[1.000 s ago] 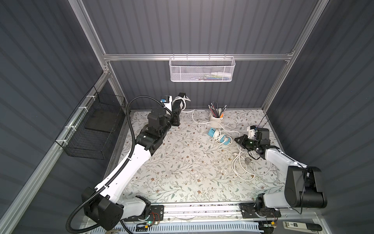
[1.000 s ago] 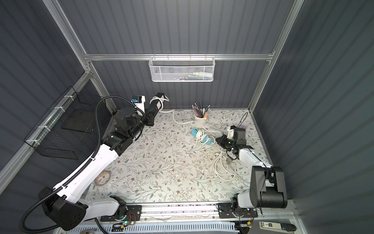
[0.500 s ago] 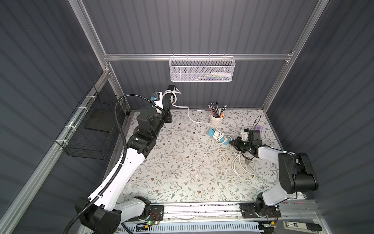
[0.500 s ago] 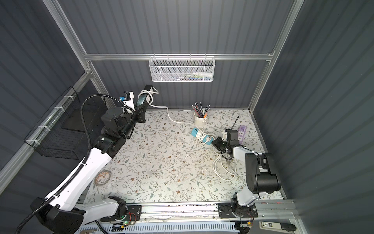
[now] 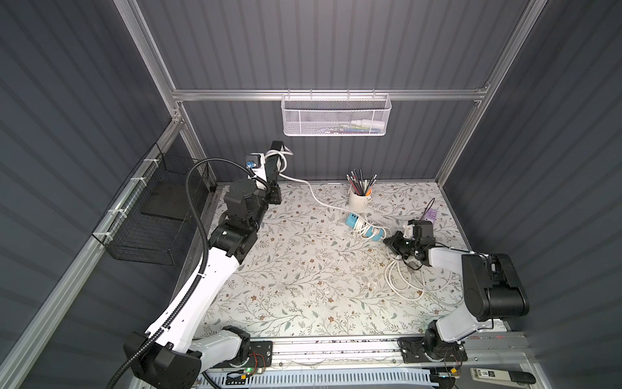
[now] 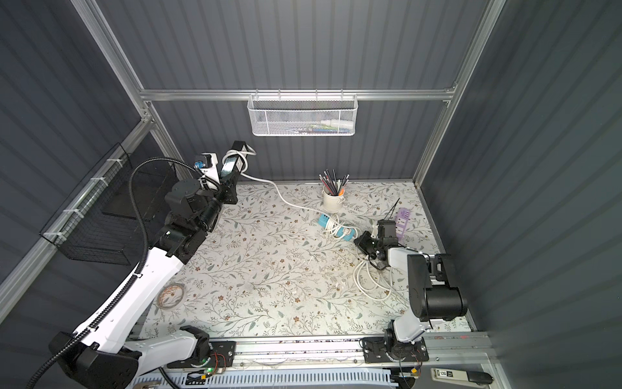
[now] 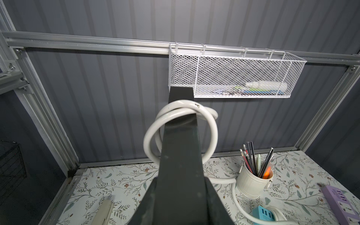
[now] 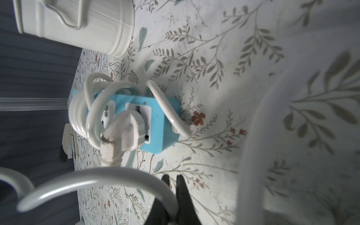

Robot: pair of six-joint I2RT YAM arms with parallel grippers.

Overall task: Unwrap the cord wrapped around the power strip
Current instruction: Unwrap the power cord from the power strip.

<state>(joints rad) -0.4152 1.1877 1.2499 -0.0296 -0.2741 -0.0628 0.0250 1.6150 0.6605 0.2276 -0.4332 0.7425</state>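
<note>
The blue power strip, right of centre, looks light and apt to skid; its white cord is springy — best taken at a free loop. Our left gripper, upper left, holds a black power strip with cord coiled round it; the right gripper, closed, sits beside the strip.
</note>
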